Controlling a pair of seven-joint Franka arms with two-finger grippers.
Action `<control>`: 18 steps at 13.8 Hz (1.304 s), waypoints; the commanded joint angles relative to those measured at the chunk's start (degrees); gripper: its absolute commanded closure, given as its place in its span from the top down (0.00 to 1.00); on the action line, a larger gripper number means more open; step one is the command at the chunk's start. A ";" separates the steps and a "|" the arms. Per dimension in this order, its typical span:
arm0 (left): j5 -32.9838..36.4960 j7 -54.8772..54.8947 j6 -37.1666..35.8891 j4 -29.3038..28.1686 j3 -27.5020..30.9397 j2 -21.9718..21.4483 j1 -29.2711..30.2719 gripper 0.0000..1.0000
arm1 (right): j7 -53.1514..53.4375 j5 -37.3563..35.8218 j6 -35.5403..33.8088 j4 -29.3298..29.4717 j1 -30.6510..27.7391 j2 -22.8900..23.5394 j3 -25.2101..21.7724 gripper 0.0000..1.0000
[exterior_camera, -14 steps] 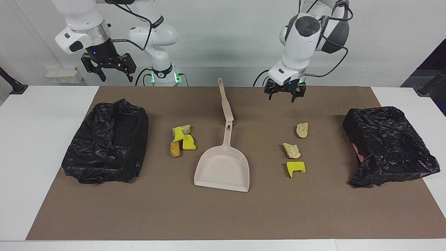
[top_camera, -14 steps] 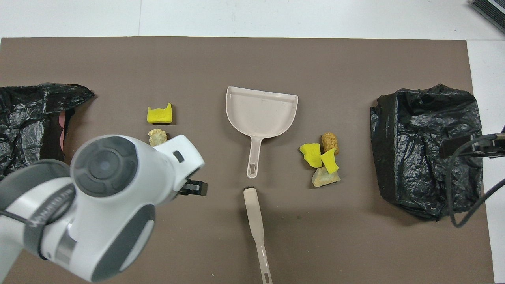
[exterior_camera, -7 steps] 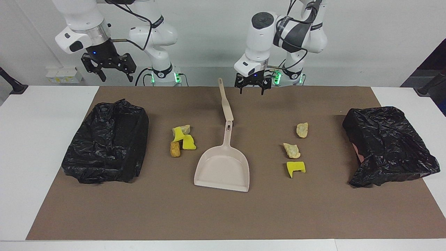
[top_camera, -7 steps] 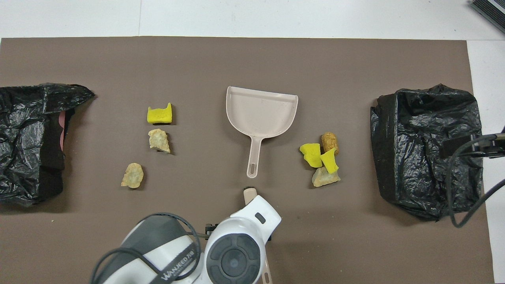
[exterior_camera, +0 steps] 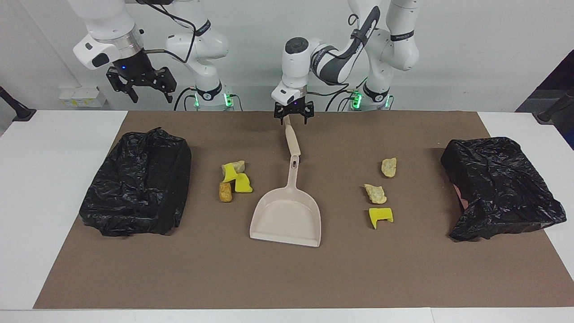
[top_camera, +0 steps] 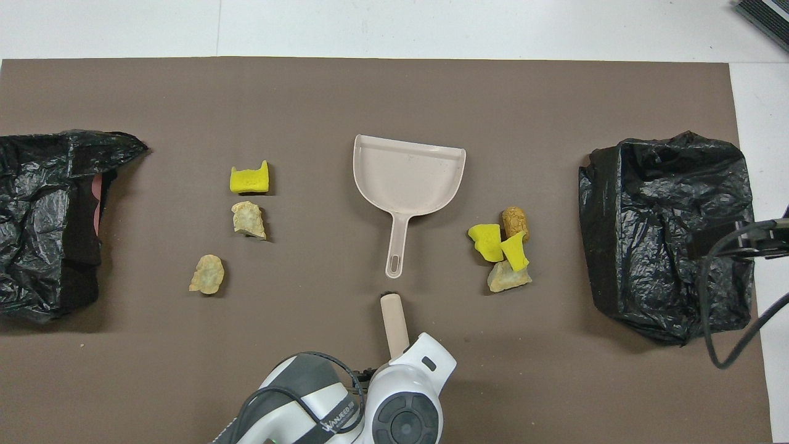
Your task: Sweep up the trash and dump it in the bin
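The trash lies in two groups on the brown mat. Toward the right arm's end are yellow foam pieces, an orange-brown lump and a beige chunk. Toward the left arm's end are two beige chunks and a yellow piece. The beige dustpan lies in the middle. A beige sweeping stick lies nearer to the robots. My left gripper is open, low over the stick's handle end, its fingers either side. My right gripper is open and waits high up.
A bin lined with a black bag stands at the right arm's end of the mat. Another black-bagged bin stands at the left arm's end. The left arm's wrist hides its gripper in the overhead view.
My left gripper has swung from over the trash at the left arm's end to the middle and come down over the stick's handle. The right arm has barely moved.
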 commanded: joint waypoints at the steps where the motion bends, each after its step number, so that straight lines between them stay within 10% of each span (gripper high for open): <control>1: -0.73 -3.22 3.73 -1.35 1.19 2.22 -3.30 1.00 | -1.75 0.29 -0.64 -3.03 -0.40 -2.61 0.36 1.00; 12: -2.49 -3.48 -0.92 -1.00 0.67 -0.50 -3.48 0.87 | -2.19 0.29 -1.08 -4.18 -0.49 -3.41 0.27 1.00; 15: -4.77 -3.40 -1.10 -1.18 0.67 -0.85 -4.44 0.60 | -2.19 0.29 -1.16 -4.18 -0.49 -3.41 0.27 1.00; 16: -5.65 -3.31 -0.92 -1.27 0.67 -0.85 -4.45 0.42 | -2.19 0.29 -1.16 -4.18 -0.49 -3.41 0.27 1.00; 17: -7.05 -3.40 -0.66 -1.09 0.67 -0.77 -4.45 0.00 | -2.19 0.29 -1.16 -4.18 -0.49 -3.41 0.27 1.00; 18: -9.58 -3.31 -0.75 -0.83 0.84 -0.76 -4.10 0.00 | -2.19 0.29 -1.25 -4.18 -0.49 -3.41 0.27 1.00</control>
